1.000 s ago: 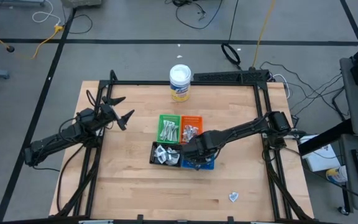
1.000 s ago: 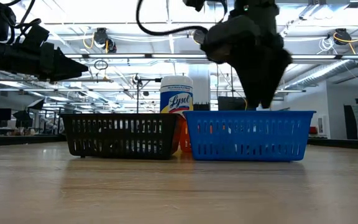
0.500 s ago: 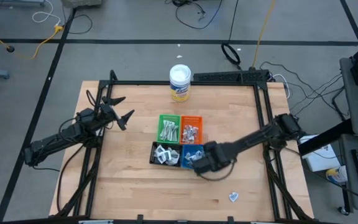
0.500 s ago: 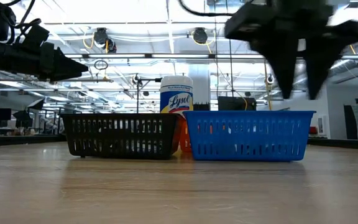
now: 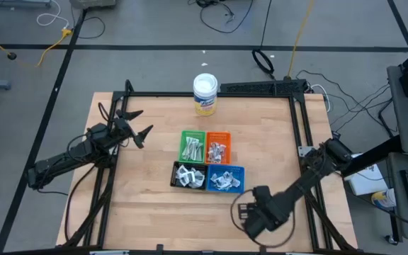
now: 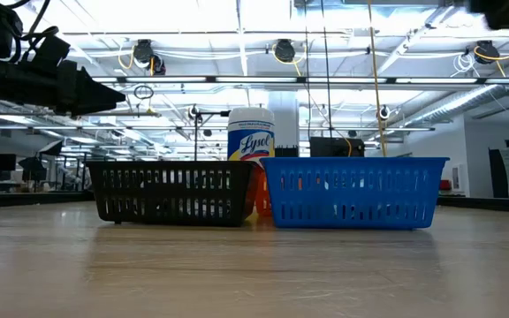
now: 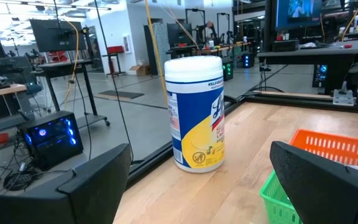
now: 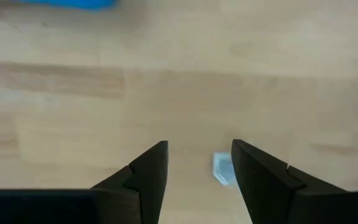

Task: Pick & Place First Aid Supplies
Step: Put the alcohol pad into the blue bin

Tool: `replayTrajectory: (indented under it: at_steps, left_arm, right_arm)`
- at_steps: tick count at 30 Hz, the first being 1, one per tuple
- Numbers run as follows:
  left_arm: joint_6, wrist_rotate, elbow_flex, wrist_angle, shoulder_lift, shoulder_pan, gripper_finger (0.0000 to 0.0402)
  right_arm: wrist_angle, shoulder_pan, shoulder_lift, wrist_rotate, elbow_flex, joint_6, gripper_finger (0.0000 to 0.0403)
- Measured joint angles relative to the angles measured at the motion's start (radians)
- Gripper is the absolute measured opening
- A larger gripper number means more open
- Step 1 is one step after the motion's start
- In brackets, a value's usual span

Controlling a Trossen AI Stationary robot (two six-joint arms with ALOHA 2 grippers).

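White-grey packets fill the green tray [image 5: 192, 145], orange tray [image 5: 218, 146], black tray [image 5: 188, 176] and blue tray [image 5: 226, 178] at mid-table. One more small packet [image 8: 224, 168] lies flat on the bare wood near the table's near edge. My right gripper [image 5: 245, 211] hangs over it, open and pointing down, with its fingers [image 8: 148, 169] standing either side of the packet and above it. In the high view the arm hides this packet. My left gripper [image 5: 142, 122] waits open at the table's left, facing the tub [image 7: 194, 112].
The white-lidded, yellow-labelled tub [image 5: 205, 93] stands at the far edge. The four trays sit close together in a block; black [image 6: 170, 190] and blue [image 6: 352, 190] face the near side. Bare wood lies around the loose packet and along the near edge [image 5: 190, 227]. A black frame [image 5: 299, 127] rims the table.
My right gripper moved away from the blue tray and swung toward the table's near edge, right of the trays. It now hangs over the loose packet. Packets in the blue tray are uncovered again. The left arm kept still.
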Motion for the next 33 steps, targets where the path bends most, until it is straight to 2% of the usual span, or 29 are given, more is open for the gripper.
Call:
replayTrajectory:
  at_steps: [7, 12, 19, 25, 33]
  left_arm:
    - [0.000, 0.000, 0.000, 0.000, 0.000, 0.000, 0.0392]
    - [0.000, 0.000, 0.000, 0.000, 0.000, 0.000, 0.0392]
    - [0.000, 0.000, 0.000, 0.000, 0.000, 0.000, 0.0392]
    - [0.000, 0.000, 0.000, 0.000, 0.000, 0.000, 0.0392]
    - [0.000, 0.000, 0.000, 0.000, 0.000, 0.000, 0.0392]
  right_arm:
    - [0.029, 0.078, 0.007, -0.005, -0.036, 0.119, 0.0166]
    - [0.191, 0.106, 0.007, -0.024, -0.115, 0.145, 0.0162]
    - [0.370, 0.109, 0.007, -0.025, -0.234, 0.144, 0.0154]
    - [0.386, 0.109, 0.008, -0.101, -0.263, 0.120, 0.0145]
    - [0.403, 0.105, 0.008, -0.125, -0.263, 0.013, 0.0138]
